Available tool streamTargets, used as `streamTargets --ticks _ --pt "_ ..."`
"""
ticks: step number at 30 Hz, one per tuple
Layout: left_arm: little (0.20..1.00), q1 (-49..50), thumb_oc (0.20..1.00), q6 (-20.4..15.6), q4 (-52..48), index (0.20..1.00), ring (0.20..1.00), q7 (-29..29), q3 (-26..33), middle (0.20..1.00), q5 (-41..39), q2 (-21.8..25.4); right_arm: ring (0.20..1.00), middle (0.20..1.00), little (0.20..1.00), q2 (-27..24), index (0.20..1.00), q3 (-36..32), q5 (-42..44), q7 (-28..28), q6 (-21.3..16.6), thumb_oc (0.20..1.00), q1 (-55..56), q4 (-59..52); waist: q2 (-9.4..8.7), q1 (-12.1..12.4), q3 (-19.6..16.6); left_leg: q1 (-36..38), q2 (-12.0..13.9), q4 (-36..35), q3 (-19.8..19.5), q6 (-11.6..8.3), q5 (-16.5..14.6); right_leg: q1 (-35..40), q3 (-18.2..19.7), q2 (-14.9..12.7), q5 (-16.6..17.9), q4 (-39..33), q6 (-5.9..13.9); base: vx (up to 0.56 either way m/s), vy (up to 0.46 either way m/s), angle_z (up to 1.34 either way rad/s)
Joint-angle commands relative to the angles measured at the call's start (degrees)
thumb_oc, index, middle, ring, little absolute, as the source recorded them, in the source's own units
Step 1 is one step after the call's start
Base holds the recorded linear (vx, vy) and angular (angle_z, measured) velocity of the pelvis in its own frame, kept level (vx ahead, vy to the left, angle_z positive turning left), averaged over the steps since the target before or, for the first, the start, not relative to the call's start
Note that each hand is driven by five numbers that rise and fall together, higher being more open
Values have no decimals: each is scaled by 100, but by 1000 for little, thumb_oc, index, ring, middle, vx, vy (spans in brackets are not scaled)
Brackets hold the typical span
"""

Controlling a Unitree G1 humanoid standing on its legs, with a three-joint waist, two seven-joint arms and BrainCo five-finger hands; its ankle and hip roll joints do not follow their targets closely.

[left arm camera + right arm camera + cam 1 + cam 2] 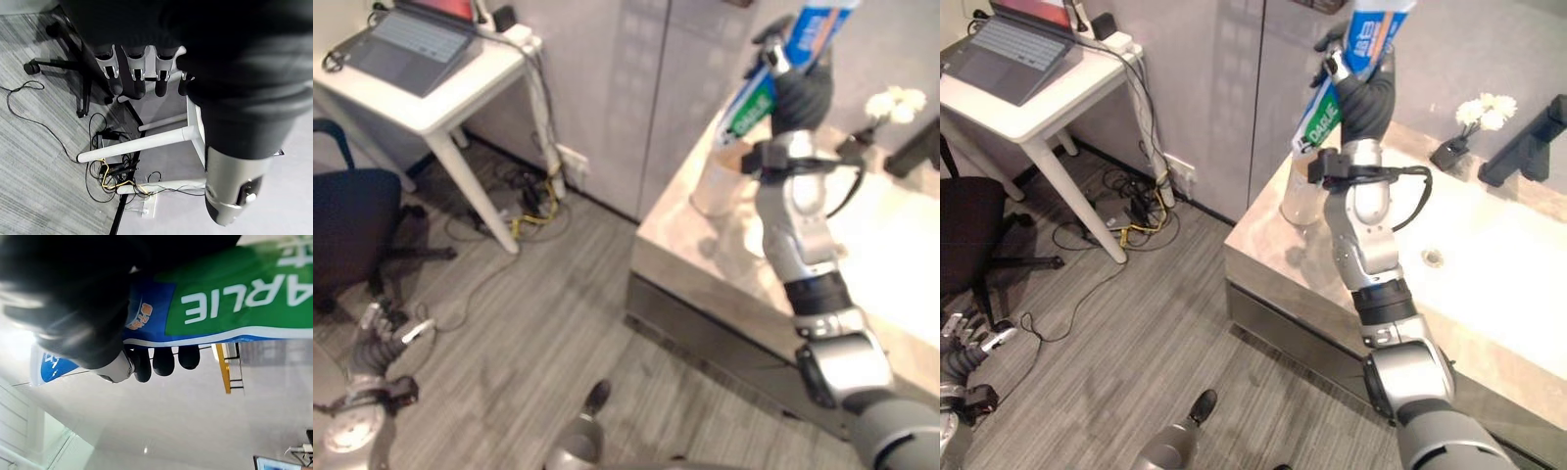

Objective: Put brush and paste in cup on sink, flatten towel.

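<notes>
The right hand (1363,93) is gripping the toothpaste tube (1351,69), fingers curled around it, holding it tilted just above the cup (1301,201) on the sink counter (1263,245). The left hand (380,338) is hanging low over the floor, far from the cup, fingers relaxed.

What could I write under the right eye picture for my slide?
The robot's right hand holds the toothpaste tube tilted above the cup on the sink counter.

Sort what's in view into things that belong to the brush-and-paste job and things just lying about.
Job:
toothpaste tube, held raised in the right hand
cup on the sink counter
sink

Lying about:
laptop on the white desk
office chair
floor cables
white flowers
left hand, idle, low over the floor
</notes>
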Motion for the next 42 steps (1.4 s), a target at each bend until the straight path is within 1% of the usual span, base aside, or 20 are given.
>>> streamTargets --ticks 1,10,18,25,32,33,34,35,42 --pt "1000 106 1000 -231 -213 1000 1000 -3 23 1000 45 247 200 200 200 -439 200 308 -302 -116 -247 200 -822 107 49 -17 -350 97 -17 -18 -121 355 -543 319 18 -82 -260 32 128 -19 6 -11" --pt "1000 160 1000 -216 -257 1000 1000 -29 -18 1000 52 224 200 200 200 -491 200 588 -213 60 -60 200 -835 399 48 -54 -336 82 -15 -18 -103 368 -540 273 49 -82 -224 32 133 -8 -1 -3" --pt "1000 167 1000 -208 -276 1000 1000 -19 -89 1000 29 168 200 200 200 -374 200 698 -207 64 8 200 -817 640 33 -59 -327 72 -21 -18 -114 379 -534 265 36 -79 -207 32 133 0 0 0" --pt "1000 177 1000 -208 -284 1000 1000 -40 -154 1000 65 197 200 200 200 -372 200 744 -262 48 30 200 -767 767 9 -56 -309 51 -40 -18 -136 388 -532 253 34 -80 -202 32 140 0 0 0" --pt "1000 191 1000 -216 -272 1000 1000 -39 -191 1000 43 188 200 200 200 -356 200 739 -304 -4 58 200 -788 953 24 -60 -308 58 -39 -18 -111 401 -535 241 34 -90 -174 32 148 0 0 0" --pt "1000 202 1000 -215 -274 1000 1000 -45 -195 1000 42 183 423 423 423 -354 423 747 -306 8 70 423 -779 975 25 -63 -307 62 -39 -18 -108 404 -535 238 42 -88 -173 32 147 0 0 0" --pt "1000 208 1000 -221 -277 1000 1000 -50 -200 1000 25 183 906 906 906 -379 906 774 -367 8 95 906 -793 1010 31 -68 -307 63 -38 -18 -97 406 -534 233 59 -84 -175 32 144 0 0 0" --pt "1000 226 1000 -226 -290 1000 1000 -46 -187 1000 35 180 1000 1000 1000 -420 1000 804 -430 -3 125 1000 -799 1062 43 -76 -310 74 -37 -18 -89 408 -536 234 76 -84 -175 32 144 0 0 0" --pt "1000 227 1000 -235 -318 1000 1000 -36 -223 1000 72 192 1000 1000 1000 -406 1000 800 -649 -127 161 1000 -833 1232 83 -71 -299 103 -27 -18 -53 414 -541 237 116 -93 -168 32 143 0 0 0"
